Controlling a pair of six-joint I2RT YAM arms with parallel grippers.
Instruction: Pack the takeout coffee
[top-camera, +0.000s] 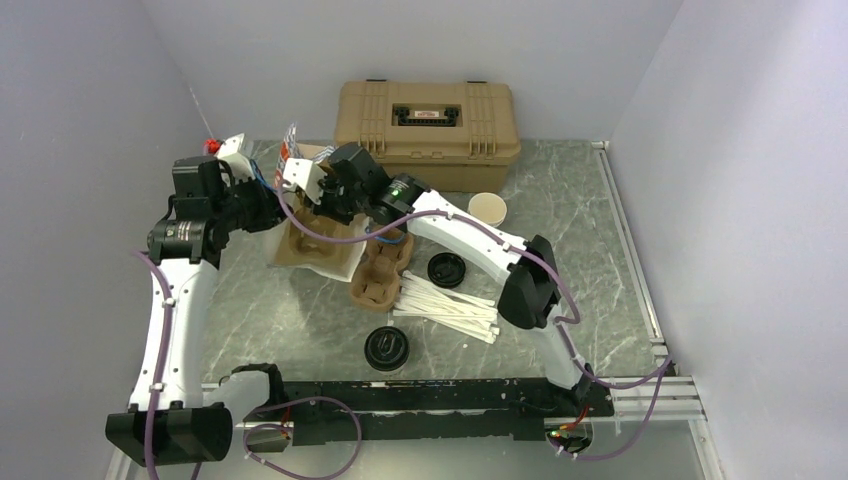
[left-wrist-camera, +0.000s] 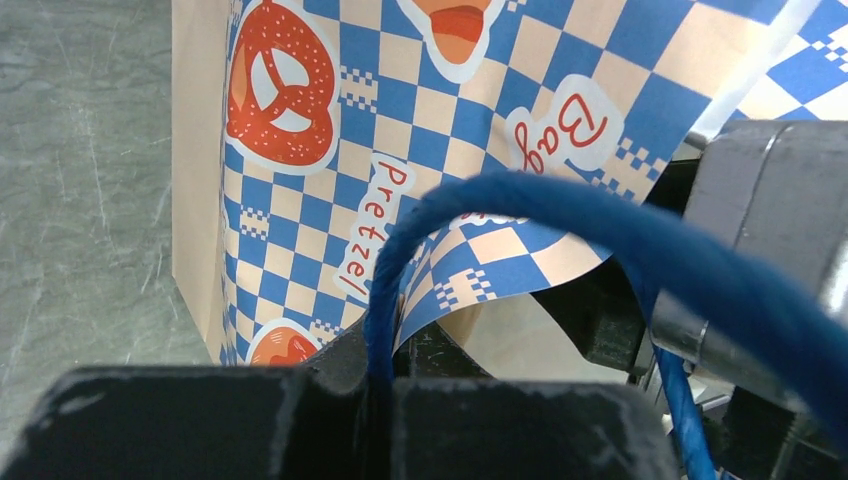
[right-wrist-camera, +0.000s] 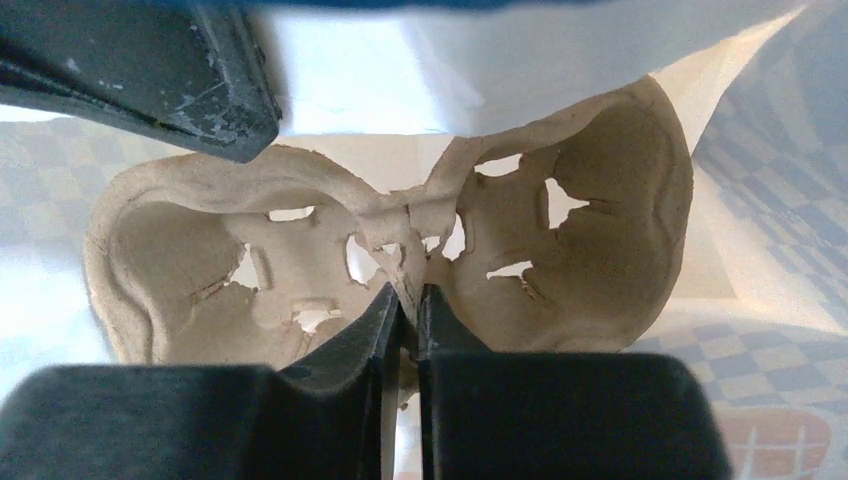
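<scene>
At the front middle stands what looks like the takeout coffee (top-camera: 387, 348); from above only its round black lid shows. Both grippers are far from it, at the kraft paper bag (top-camera: 300, 252) with its blue checker print (left-wrist-camera: 300, 200). My left gripper (top-camera: 268, 206) (left-wrist-camera: 385, 355) is shut on the bag's blue rope handle (left-wrist-camera: 520, 205) and holds the mouth up. Reaching into the bag, my right gripper (top-camera: 318, 212) (right-wrist-camera: 408, 310) is shut on the middle ridge of a pulp cup carrier (right-wrist-camera: 580, 250) with empty wells.
A second pulp carrier (top-camera: 380, 272) lies just right of the bag. Near it are a loose black lid (top-camera: 445, 270) and a heap of white straws (top-camera: 450, 306). An open paper cup (top-camera: 487, 208) stands before the tan toolbox (top-camera: 428, 120) at the back.
</scene>
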